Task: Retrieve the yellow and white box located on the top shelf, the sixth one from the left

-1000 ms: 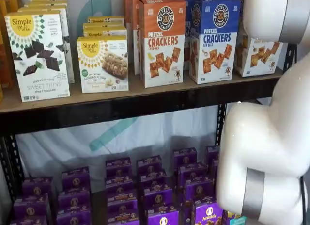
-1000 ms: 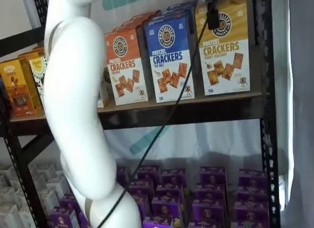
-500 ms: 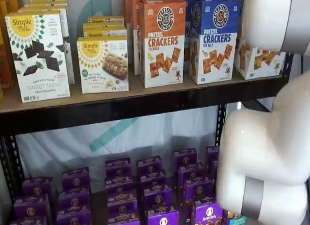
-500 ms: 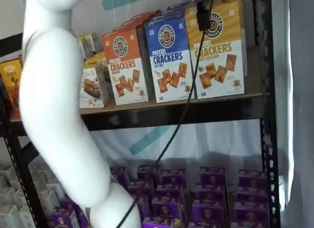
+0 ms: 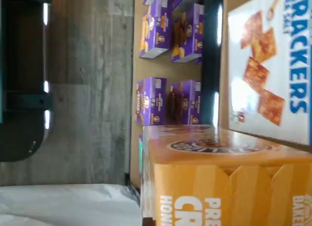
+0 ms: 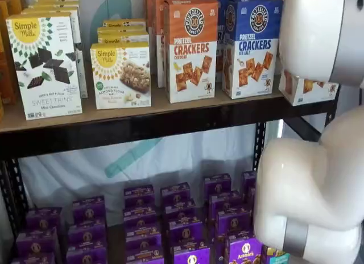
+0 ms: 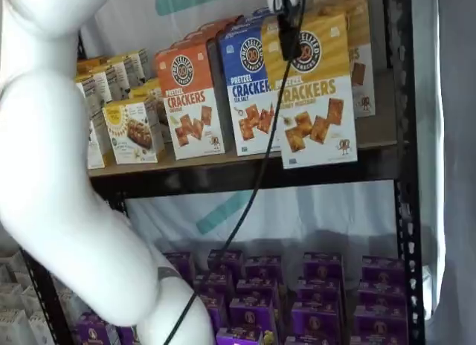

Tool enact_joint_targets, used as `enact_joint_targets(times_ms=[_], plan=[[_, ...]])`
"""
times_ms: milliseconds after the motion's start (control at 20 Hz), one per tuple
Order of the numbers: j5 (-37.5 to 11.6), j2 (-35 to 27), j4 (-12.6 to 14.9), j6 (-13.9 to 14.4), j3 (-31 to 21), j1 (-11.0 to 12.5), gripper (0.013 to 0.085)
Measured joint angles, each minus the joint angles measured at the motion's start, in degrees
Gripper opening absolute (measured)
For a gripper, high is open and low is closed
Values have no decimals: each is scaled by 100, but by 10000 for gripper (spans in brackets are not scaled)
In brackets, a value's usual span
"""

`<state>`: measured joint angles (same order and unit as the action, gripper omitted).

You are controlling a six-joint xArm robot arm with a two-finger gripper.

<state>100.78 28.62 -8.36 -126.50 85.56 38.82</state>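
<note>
My gripper (image 7: 288,18) was clamped on the top of the yellow and white box (image 7: 311,92), a flat-sided cardboard carton. It hung past the front edge of the top shelf (image 7: 245,169), a tan wooden board with black metal rail, beside the blue carton (image 7: 249,85).

You get two front shelf views, one square-on, one angled; both share top shelf (image 6: 142,119) and blue box (image 7: 251,85). Wrist view turned sideways, close on yellow and white box (image 5: 224,182).
</note>
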Motion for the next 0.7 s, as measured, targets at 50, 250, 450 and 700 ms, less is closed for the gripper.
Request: enact_joint_targets(times_ms=[50, 250, 450, 700], plan=[[35, 104, 35, 30, -92, -40, 650], [142, 418, 177, 184, -390, -231, 650], [228, 627, 258, 316, -619, -377, 650], [342, 763, 316, 427, -797, -493, 650]])
